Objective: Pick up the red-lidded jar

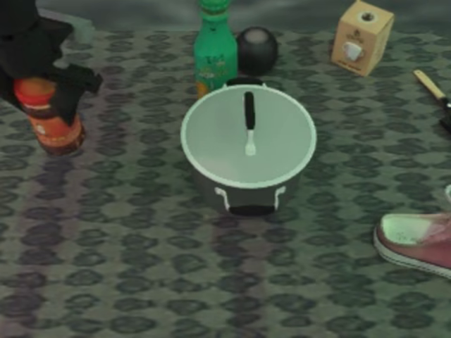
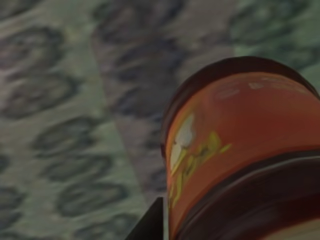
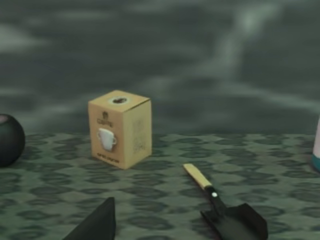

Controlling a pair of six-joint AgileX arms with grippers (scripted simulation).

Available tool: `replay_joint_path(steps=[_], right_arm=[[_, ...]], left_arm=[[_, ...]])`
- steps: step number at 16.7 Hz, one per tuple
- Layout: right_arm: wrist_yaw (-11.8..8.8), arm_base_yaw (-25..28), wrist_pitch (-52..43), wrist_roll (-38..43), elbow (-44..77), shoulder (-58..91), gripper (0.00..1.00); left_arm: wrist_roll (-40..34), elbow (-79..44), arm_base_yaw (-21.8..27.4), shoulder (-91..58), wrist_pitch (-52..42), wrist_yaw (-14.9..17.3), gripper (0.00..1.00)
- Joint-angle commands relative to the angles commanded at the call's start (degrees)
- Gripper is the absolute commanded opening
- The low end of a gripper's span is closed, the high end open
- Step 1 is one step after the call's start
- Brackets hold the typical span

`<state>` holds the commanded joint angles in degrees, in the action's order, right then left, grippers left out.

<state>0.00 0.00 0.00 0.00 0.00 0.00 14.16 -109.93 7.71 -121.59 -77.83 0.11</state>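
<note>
The red-lidded jar (image 1: 55,127), with its red-orange lid, dark brown band and orange-red label, is at the far left of the table in the top view. My left gripper (image 1: 44,84) comes from above and is shut on the jar at the lid and band. The left wrist view shows the jar's label (image 2: 240,150) in its right half, with one dark fingertip (image 2: 150,225) against its side. Whether the jar's base touches the cloth cannot be told. My right gripper (image 3: 160,235) is out of the top view; its wrist view shows one fingertip (image 3: 102,220), far off centre, with nothing held.
A lidded grey pot (image 1: 248,141) stands mid-table. Behind it are a green bottle (image 1: 215,49) and a black ball (image 1: 256,48). A cardboard box (image 1: 362,35) and a small shovel (image 1: 433,88) lie at the back right, and a red shoe (image 1: 416,243) at the right edge.
</note>
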Motion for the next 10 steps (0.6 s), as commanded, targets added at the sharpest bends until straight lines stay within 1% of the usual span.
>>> replay_joint_path(steps=[3,5,8,10], right_arm=[[0.0,0.0,0.0,0.0,0.0,0.0,1.00],[0.0,0.0,0.0,0.0,0.0,0.0,1.00],[0.0,0.0,0.0,0.0,0.0,0.0,1.00],[0.0,0.0,0.0,0.0,0.0,0.0,1.00]], left_arm=[[-13.7,0.0,3.7,-1.2,1.9,-0.2,0.00],[-21.5,0.2,5.9,-2.1,2.9,-0.2,0.00],[-28.6,0.7,8.3,-3.3,3.8,-0.2,0.00],[-30.3,0.9,9.0,-3.7,4.0,-0.2,0.00]])
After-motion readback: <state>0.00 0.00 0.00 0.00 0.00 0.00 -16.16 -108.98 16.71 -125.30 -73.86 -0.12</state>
